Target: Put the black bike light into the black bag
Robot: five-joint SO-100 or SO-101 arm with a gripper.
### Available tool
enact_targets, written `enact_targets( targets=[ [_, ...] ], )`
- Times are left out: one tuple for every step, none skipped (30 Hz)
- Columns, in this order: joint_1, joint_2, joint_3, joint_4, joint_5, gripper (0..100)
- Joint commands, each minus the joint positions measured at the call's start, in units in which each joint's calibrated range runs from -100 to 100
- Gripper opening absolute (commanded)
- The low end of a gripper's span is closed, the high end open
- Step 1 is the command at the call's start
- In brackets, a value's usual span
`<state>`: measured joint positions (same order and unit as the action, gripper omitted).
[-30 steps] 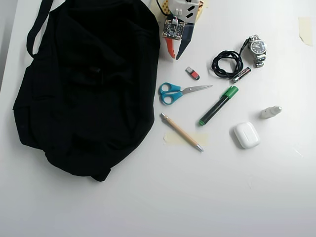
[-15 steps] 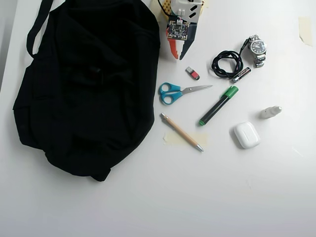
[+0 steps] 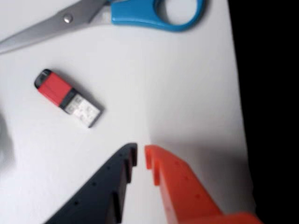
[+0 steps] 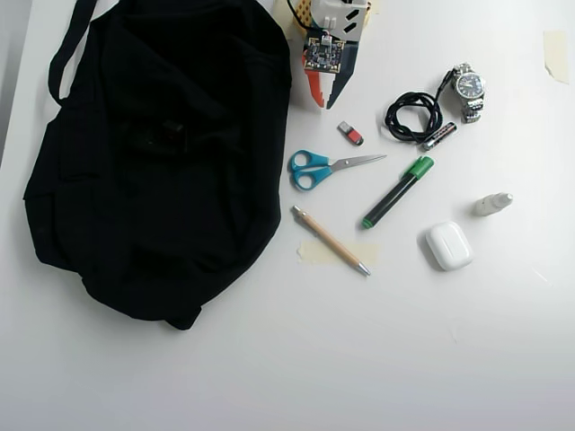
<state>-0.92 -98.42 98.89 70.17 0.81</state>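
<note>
- The two-finger gripper (image 4: pixel 322 101), one finger orange and one dark blue, sits at the top of the overhead view, just right of the big black fabric bag (image 4: pixel 162 162). In the wrist view the gripper (image 3: pixel 141 154) has its tips drawn almost together with only a thin slit between them, and nothing is held.
- No object here is clearly a bike light. My best guess is the small dark thing already on the bag, not the red-and-black USB stick with a whitish end (image 4: pixel 350 133), which lies on the white table (image 4: pixel 359 377) near the fingertips, between them and the blue-handled steel scissors (image 4: pixel 323 167).
- The wrist view shows that stick (image 3: pixel 67 98) lying flat and slanted, well clear of the scissors (image 3: pixel 140 14), with the bag (image 3: pixel 271 93) filling the right edge.
- The coiled black cable (image 4: pixel 411 117), lying by the steel wristwatch (image 4: pixel 469 88) and a small dark battery (image 4: pixel 439 136), is the other dark candidate.
- The job looks done, and the empty gripper has drawn back and stands still.
- The bag lies flat with no opening I can make out.
</note>
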Motion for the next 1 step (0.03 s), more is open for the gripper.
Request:
enact_targets(
  targets=[
    [-0.2, -0.92, 0.39, -0.58, 0.14, 2]
  ],
)
